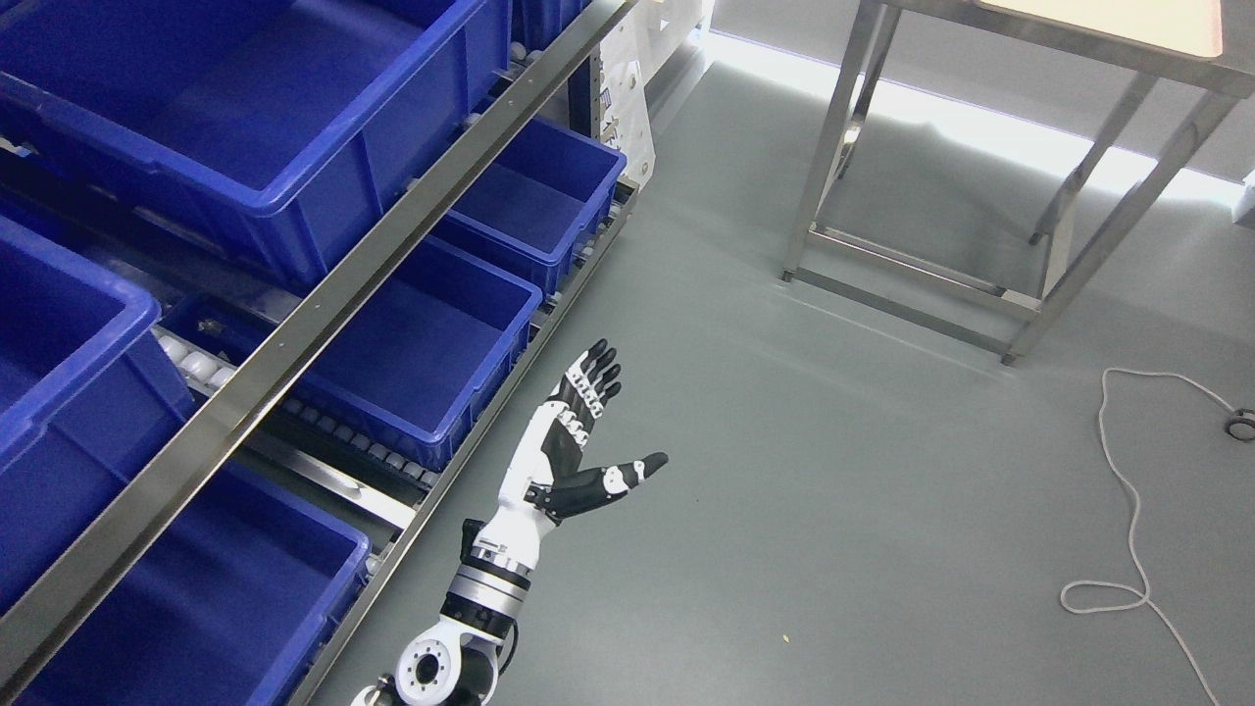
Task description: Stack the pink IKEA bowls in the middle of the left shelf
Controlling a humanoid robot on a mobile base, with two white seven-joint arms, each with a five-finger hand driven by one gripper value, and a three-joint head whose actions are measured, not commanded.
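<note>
Shelving of grey metal rails fills the left side of the head view, running at a slant from the lower left up to the top centre. On its tiers sit several deep blue plastic bins. One large blue bin occupies the upper tier at the top left, and another blue bin shows at the left edge beneath it. Lower down, a smaller blue bin sits at the far end of the rack, a mid-sized blue bin sits just beside it, and a further blue bin lies at the bottom left. White rollers line the tracks under the bins. All the bins whose insides show appear bare, and no pink bowls can be seen anywhere in the view.

The left robot hand, white and black with jointed fingers, comes up from the bottom edge left of the middle on a silver and black wrist. It is over the grey floor, just beside the front edge of the rack and touching nothing. Its four fingers are stretched straight and close together, pointing up and away, while the thumb juts out to the right; the hand is open and holds nothing.

At the upper right stands a steel-framed table with a pale tabletop, well apart from the hand. A thin white cable loops across the floor at the right edge.
</note>
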